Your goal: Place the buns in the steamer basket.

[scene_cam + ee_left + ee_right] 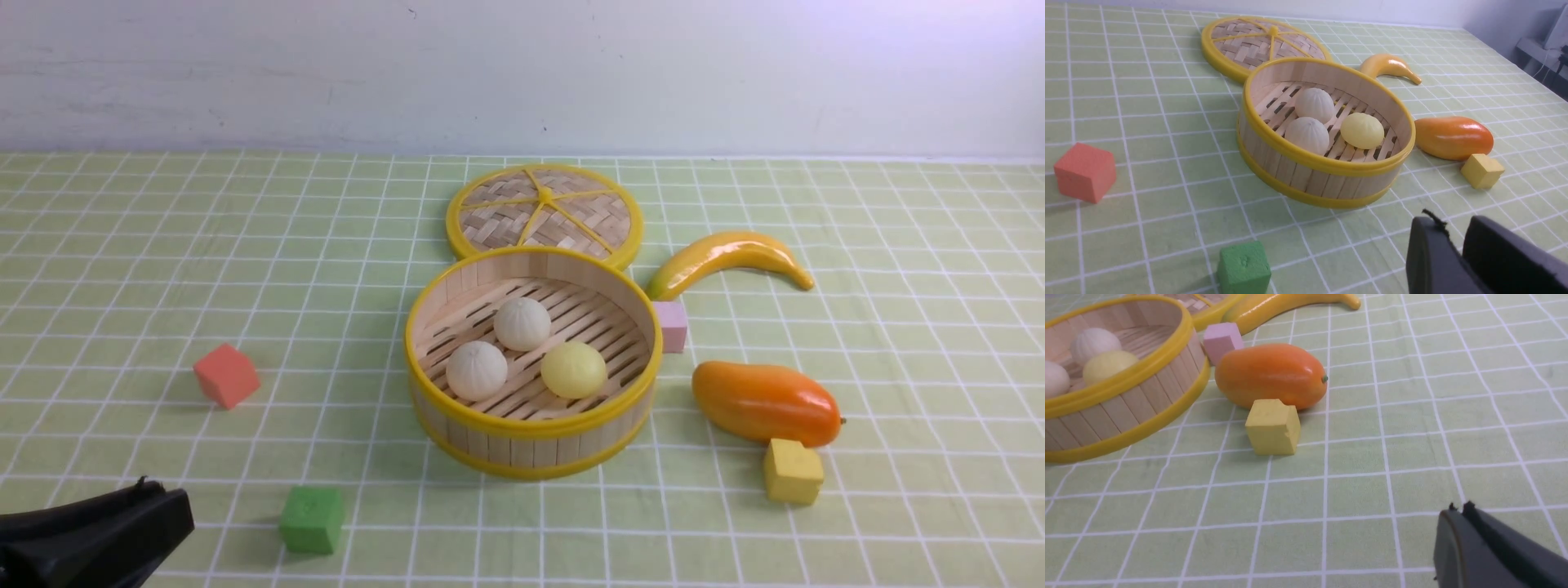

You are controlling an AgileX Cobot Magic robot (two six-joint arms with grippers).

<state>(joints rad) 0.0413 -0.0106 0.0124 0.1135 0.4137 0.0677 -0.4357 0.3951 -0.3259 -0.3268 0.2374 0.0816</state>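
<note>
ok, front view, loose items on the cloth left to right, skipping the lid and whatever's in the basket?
Red cube → green cube → steamer basket → pink cube → yellow cube. Banana and mango left out: their spans overlap the cubes on that side.

A lab-style test bench: a green checked tablecloth (163, 245) against a bare white wall (522, 73), set with toy props, including foam cubes (226, 375) and a plastic mango (766, 403) and banana (729, 256). Grey equipment with cables (1545, 49) stands off the table's edge.
</note>
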